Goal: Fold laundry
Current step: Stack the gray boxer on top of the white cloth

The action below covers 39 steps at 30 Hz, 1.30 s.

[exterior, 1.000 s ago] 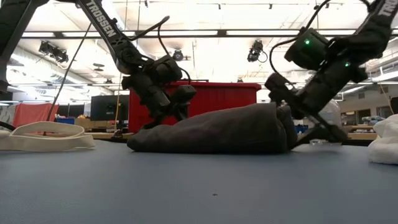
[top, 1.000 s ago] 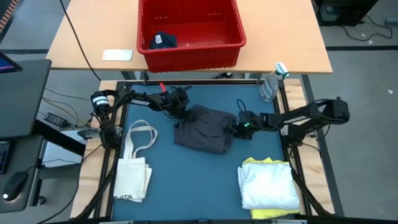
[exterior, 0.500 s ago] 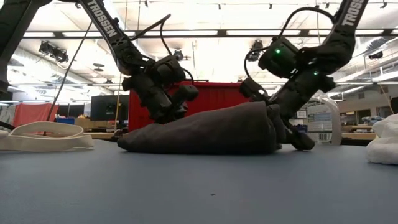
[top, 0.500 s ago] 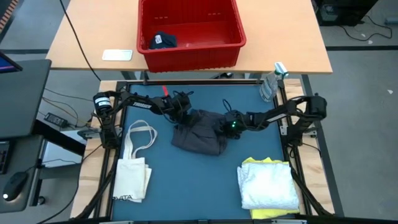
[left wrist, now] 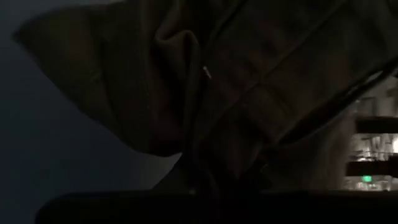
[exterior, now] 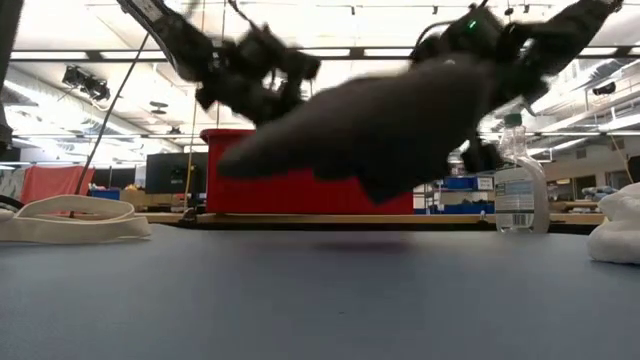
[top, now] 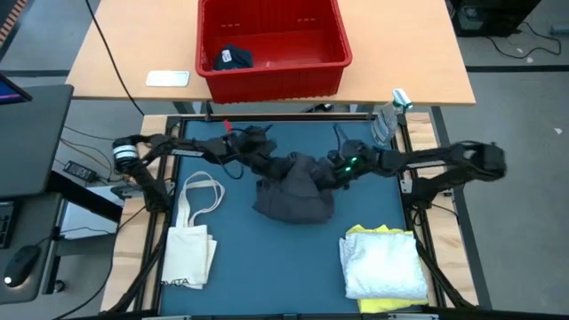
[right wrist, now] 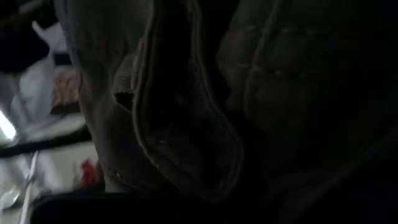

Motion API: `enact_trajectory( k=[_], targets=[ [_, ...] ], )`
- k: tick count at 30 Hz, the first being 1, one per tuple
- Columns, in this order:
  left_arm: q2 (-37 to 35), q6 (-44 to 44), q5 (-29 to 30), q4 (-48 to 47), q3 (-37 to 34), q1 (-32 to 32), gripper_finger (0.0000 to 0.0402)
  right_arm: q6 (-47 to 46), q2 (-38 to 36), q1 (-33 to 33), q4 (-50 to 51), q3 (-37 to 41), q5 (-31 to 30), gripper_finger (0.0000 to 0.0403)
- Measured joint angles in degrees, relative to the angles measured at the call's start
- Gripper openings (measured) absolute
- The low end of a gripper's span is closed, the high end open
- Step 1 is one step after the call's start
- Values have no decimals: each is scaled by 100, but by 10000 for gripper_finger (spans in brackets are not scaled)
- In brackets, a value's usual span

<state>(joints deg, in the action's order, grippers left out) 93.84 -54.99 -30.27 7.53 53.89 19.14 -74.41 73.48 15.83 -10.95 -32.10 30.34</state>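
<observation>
The large dark grey garment (top: 298,194) of the laundry hangs bunched between my two grippers. In the low view the garment (exterior: 390,130) is clear of the blue table (exterior: 320,290). My left gripper (top: 269,164) is shut on its left far side, and my right gripper (top: 336,169) is shut on its right far side. Dark cloth (left wrist: 186,81) fills the left wrist view, and cloth (right wrist: 186,93) fills the right wrist view too. Both sets of fingertips are hidden by it. My left gripper holds the garment at its upper left end (exterior: 285,105), slanting down from the table's left. Cloth hides the fingertips, so layers cannot be told. The garment sags from there, clear of the table. My right gripper holds the garment at its upper right end (exterior: 470,75), coming from the table's right. The bunched cloth covers the place of contact. The cloth droops in a slack belly (exterior: 385,175) between the two holds, off the table.
A cream tote bag (top: 191,233) lies near left. A folded white and yellow stack (top: 384,265) lies near right. A water bottle (top: 384,124) stands at the far right corner. The red bin (top: 271,44), holding a dark piece (top: 233,59), stands on the wooden table behind.
Both grippers have shut on the garment's two ends. The right one first pushed its end toward the table's left, bunching the cloth. Then both have gone up, and the garment, which lay on the table, is lifted clear and hangs between them.
</observation>
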Motion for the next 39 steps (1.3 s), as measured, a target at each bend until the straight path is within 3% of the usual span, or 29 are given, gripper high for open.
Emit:
enact_trajectory(
  k=[4, 8, 11, 16, 22, 28, 36, 39],
  targets=[
    [-337, -730, 543, 456, 14, -548, 37, 165, -1201, 150, 1204, -4, 970, 51],
    [-243, -1352, 1394, 740, 368, -1285, 37, 236, -2433, 124, 2582, -7, 1759, 51],
    [95, -1444, 2004, 753, 1025, -1770, 37, 245, -3297, 0, 3719, -7, 2173, 51],
    [1144, -1207, 2500, 423, 2622, -2340, 37, 63, -4581, -356, 5268, -13, 2527, 51],
    [2627, -1182, 2445, -356, 4603, -2738, 37, -404, -5786, -1020, 6470, -13, 2634, 51],
    [3624, -1243, 2091, -994, 6072, -2893, 39, -475, -6393, -1707, 7526, -11, 1834, 51],
    [4127, -1682, 1754, -1176, 6548, -2954, 40, -524, -6399, -2012, 7491, -9, 1709, 57],
    [4131, -1727, 1574, -1191, 6553, -2952, 40, -464, -6399, -2019, 7409, -9, 1772, 115]
  ],
)
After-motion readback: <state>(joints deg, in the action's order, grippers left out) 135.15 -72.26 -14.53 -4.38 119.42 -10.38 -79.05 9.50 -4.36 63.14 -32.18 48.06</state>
